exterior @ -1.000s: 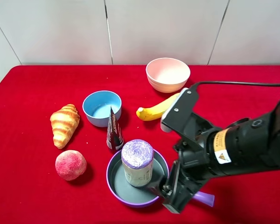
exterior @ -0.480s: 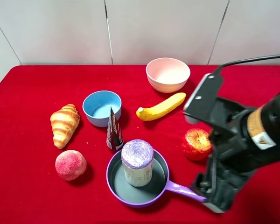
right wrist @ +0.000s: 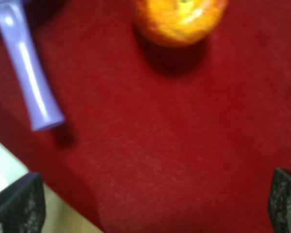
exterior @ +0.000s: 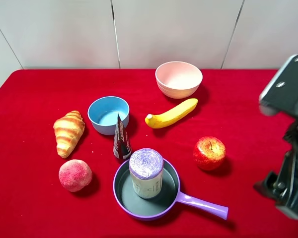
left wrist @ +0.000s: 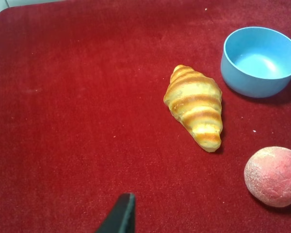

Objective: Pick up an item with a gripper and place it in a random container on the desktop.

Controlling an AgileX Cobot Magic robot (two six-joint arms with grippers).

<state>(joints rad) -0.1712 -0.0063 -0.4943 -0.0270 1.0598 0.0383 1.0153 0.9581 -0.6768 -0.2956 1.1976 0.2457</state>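
On the red bench (exterior: 35, 89), the blue bowl (exterior: 108, 114) sits empty. The purple roll (exterior: 146, 172) stands upright inside the lavender pan (exterior: 126, 207). The pink bowl (exterior: 178, 79) is empty. The right claw (right wrist: 155, 206) gapes wide, holding nothing; the left claw's spread can't be told.

Right claw (exterior: 283, 191) now pulled back from pan (exterior: 139, 208) to right edge; apple (exterior: 209, 153) uncovered.

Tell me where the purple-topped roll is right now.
In the exterior high view, the roll stands upright inside the purple pan, front centre, just below the dark cone packet.
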